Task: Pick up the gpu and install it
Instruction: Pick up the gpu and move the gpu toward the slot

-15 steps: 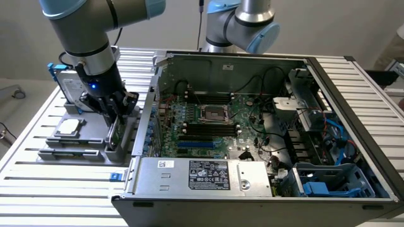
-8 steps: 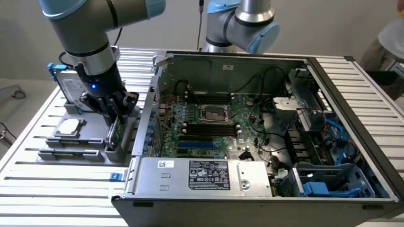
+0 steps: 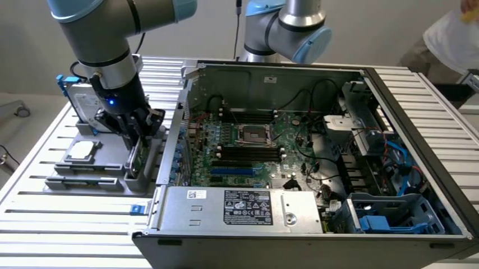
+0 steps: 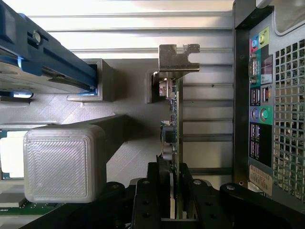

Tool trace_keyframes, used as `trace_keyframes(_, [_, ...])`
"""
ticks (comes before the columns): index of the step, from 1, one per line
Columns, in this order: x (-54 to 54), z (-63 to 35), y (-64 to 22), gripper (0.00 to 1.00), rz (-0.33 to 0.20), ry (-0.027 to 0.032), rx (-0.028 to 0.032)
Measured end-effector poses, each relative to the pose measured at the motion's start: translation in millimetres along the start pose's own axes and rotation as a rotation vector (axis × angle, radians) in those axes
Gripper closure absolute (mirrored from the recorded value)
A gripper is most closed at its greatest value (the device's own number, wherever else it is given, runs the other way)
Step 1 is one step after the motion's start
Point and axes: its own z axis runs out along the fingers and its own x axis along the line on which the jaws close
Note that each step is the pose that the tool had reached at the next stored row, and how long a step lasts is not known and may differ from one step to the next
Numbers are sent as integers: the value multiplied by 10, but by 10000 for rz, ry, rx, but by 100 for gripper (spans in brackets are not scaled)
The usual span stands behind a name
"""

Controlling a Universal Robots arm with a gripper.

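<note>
The pick-up step is in hand. The black two-fingered gripper (image 4: pixel 174 174) is pinching the gpu (image 4: pixel 175 119), a thin green card that stands on edge in a slot of the grey printed holder (image 4: pixel 128 157). Its silver metal bracket (image 4: pixel 178 57) is at the far end. By my judgement, freeing it calls for a straight pull along the card's own plane. The holder sits on a slatted aluminium counter (image 3: pixel 67 218), just beside the open black computer case (image 3: pixel 270 78). A pale wall lies behind.
</note>
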Motion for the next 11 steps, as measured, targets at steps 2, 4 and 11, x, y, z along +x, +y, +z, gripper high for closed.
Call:
trace_keyframes(2, [0, -7, 0, 71, 0, 0, 0])
trace_keyframes(4, [0, -8, 0, 71, 0, 1, 1])
trace_keyframes(11, [0, -8, 0, 71, 0, 0, 0])
